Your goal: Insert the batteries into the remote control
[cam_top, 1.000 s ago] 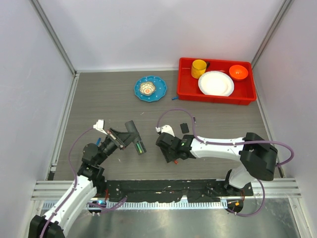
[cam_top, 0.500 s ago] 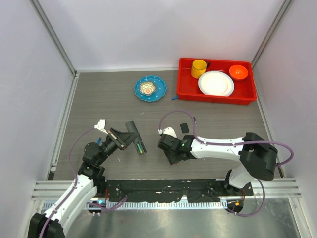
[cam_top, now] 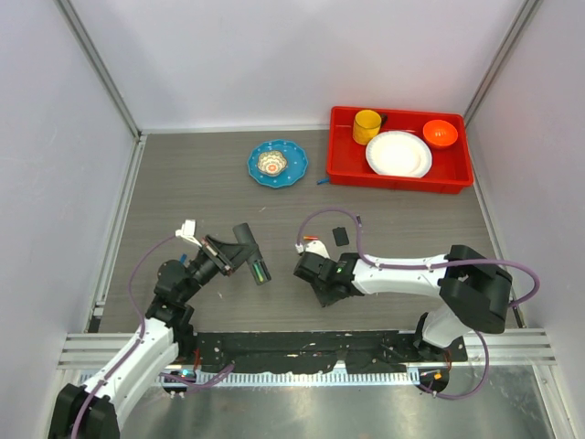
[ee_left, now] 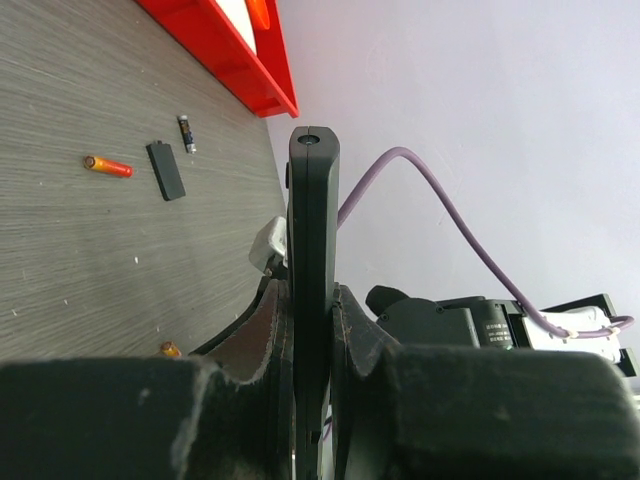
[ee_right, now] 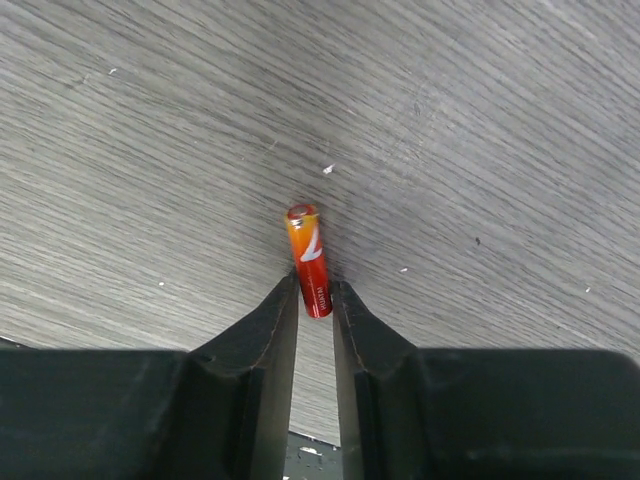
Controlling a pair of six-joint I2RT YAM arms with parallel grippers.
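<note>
The left gripper [ee_left: 313, 300] has its fingers clamped on the remote [ee_left: 314, 200], which stands on edge between them and juts past their tips. The right gripper [ee_right: 315, 300] is closing on a battery [ee_right: 308, 255] at its near end, the rest sticking out beyond the fingertips

- The right tool [ee_right: 315, 292] narrows its jaws onto a battery [ee_right: 308, 255] on the bench [ee_right: 500, 150].
- It draws back from the small black piece [cam_top: 340, 236], baring a second battery [cam_top: 314, 240] just left of it.

Bare tabletop [cam_top: 183, 183] far L, red tray [cam_top: 393, 184] far R, blue plate [cam_top: 298, 170] far centre
</note>
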